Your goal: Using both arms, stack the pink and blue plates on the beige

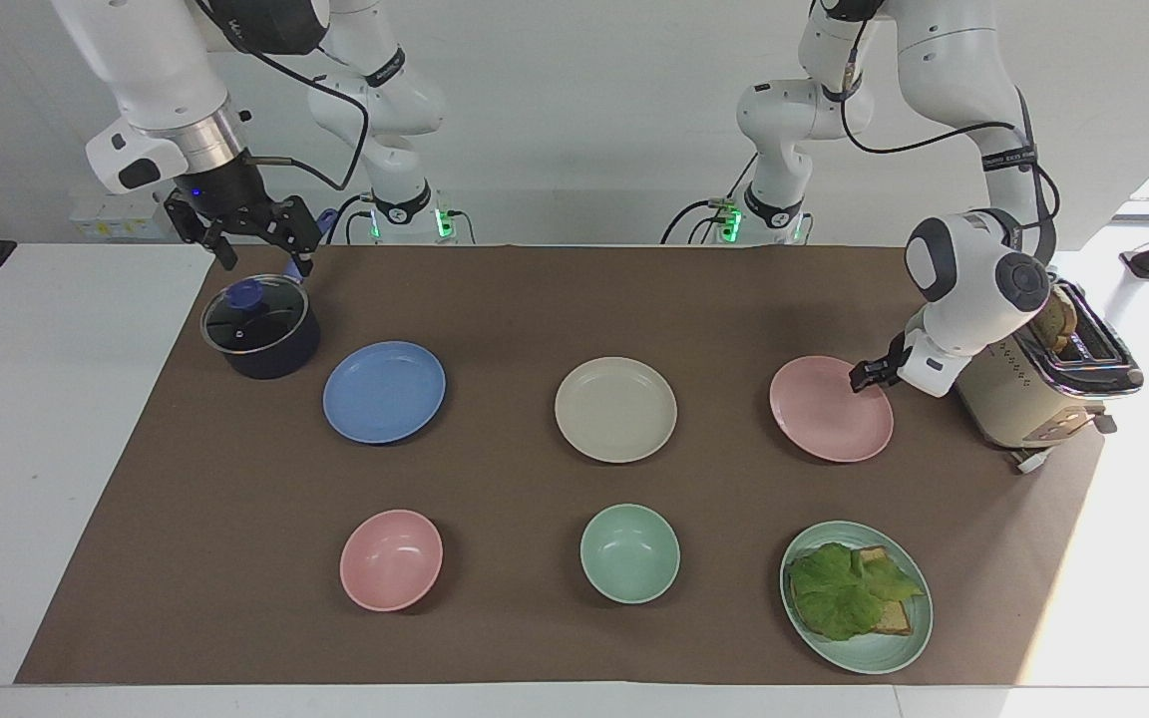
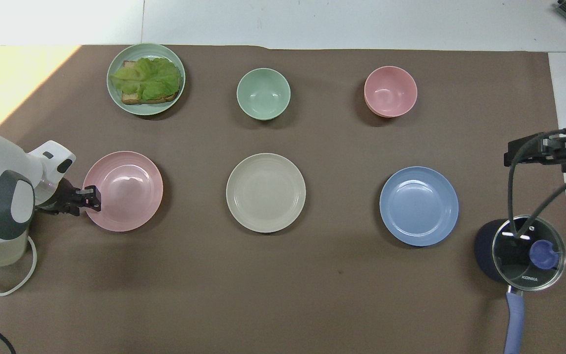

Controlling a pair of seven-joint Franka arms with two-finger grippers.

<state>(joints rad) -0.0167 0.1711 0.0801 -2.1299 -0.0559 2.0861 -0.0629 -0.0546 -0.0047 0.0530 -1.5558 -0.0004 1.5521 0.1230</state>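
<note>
Three same-sized plates lie in a row across the brown mat. The beige plate (image 1: pixel 615 409) (image 2: pixel 266 192) is in the middle. The pink plate (image 1: pixel 831 409) (image 2: pixel 125 191) lies toward the left arm's end and the blue plate (image 1: pixel 384 391) (image 2: pixel 419 205) toward the right arm's end. My left gripper (image 1: pixel 865 377) (image 2: pixel 91 197) is low at the pink plate's rim, on the edge beside the toaster, and the plate lies flat. My right gripper (image 1: pixel 263 257) hangs open above the lidded pot, holding nothing.
A dark pot with a glass lid (image 1: pixel 259 326) (image 2: pixel 526 253) stands beside the blue plate. A cream toaster (image 1: pixel 1043 384) stands beside the pink plate, under the left arm. Farther from the robots lie a pink bowl (image 1: pixel 391 559), a green bowl (image 1: pixel 629 552) and a green plate with lettuce toast (image 1: pixel 856 595).
</note>
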